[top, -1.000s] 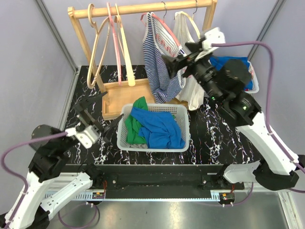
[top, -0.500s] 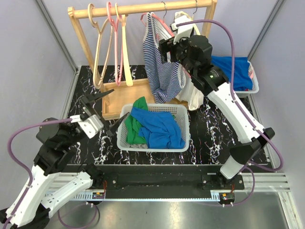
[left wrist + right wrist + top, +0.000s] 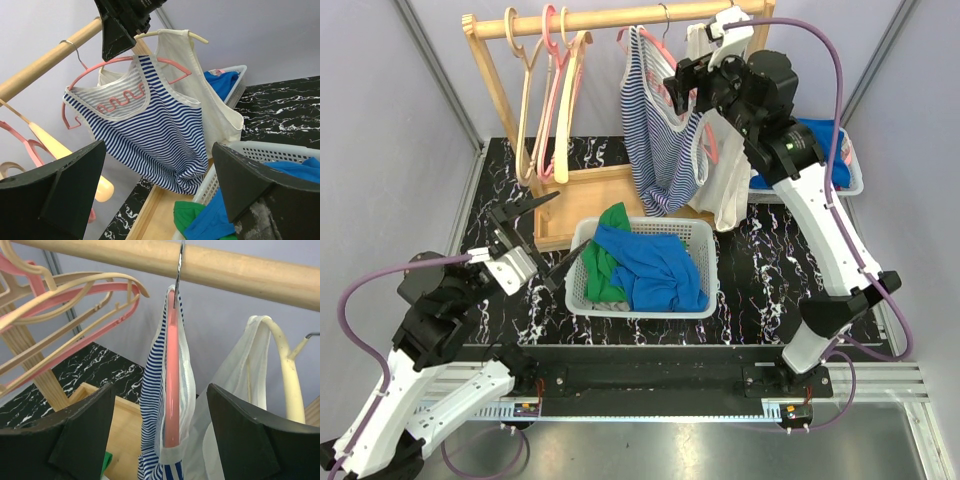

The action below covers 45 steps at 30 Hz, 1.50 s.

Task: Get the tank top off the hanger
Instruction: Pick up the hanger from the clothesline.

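Observation:
A blue-and-white striped tank top (image 3: 660,150) hangs on a pink hanger (image 3: 668,52) from the wooden rail (image 3: 620,17). My right gripper (image 3: 688,85) is up at the hanger's right shoulder. In the right wrist view it (image 3: 161,390) stands open, one finger on each side of the pink hanger (image 3: 171,375) and the strap of the tank top (image 3: 150,405), touching neither. My left gripper (image 3: 572,222) is low at the left, open and empty. The left wrist view looks between its jaws (image 3: 159,145) up at the tank top (image 3: 150,130) from a distance.
A white basket (image 3: 705,290) of blue and green clothes stands below the rail. A cream tank top (image 3: 725,180) hangs just right of the striped one. Several empty hangers (image 3: 555,90) hang at the left. A white bin (image 3: 855,180) with blue cloth sits at the right.
My right arm has swung slightly down and back to the rail, and its jaws, a little narrower, now straddle the pink hanger's end. My left arm has barely shifted.

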Each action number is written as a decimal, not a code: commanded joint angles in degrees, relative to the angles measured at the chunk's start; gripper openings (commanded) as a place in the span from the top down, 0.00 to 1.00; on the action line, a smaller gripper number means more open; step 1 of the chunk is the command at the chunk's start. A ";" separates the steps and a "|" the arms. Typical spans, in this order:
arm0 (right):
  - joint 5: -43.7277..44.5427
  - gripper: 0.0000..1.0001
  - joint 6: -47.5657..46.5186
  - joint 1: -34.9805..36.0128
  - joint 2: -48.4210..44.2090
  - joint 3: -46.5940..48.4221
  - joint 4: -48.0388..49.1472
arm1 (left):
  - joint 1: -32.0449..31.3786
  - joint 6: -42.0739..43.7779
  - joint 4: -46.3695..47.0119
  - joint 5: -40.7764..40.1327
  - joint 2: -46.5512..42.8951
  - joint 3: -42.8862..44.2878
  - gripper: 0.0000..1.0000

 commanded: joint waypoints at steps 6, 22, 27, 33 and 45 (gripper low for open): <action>-8.23 0.29 4.06 -1.87 8.77 16.78 -7.61 | 0.39 1.35 3.42 1.14 -0.87 0.30 0.05; -8.67 0.72 3.89 -1.96 14.94 22.43 -13.24 | 0.39 2.32 3.51 0.79 -1.05 0.39 0.05; -9.90 0.95 3.36 -1.96 15.02 23.13 -14.21 | 0.39 2.32 3.68 0.70 -0.87 0.21 0.05; -9.81 1.00 3.71 -1.96 13.36 21.03 -10.00 | 0.39 2.14 3.68 0.70 -0.96 0.04 0.05; -7.70 1.00 5.91 -1.96 3.87 8.11 12.58 | 0.92 2.05 2.98 0.79 -2.45 -0.75 0.05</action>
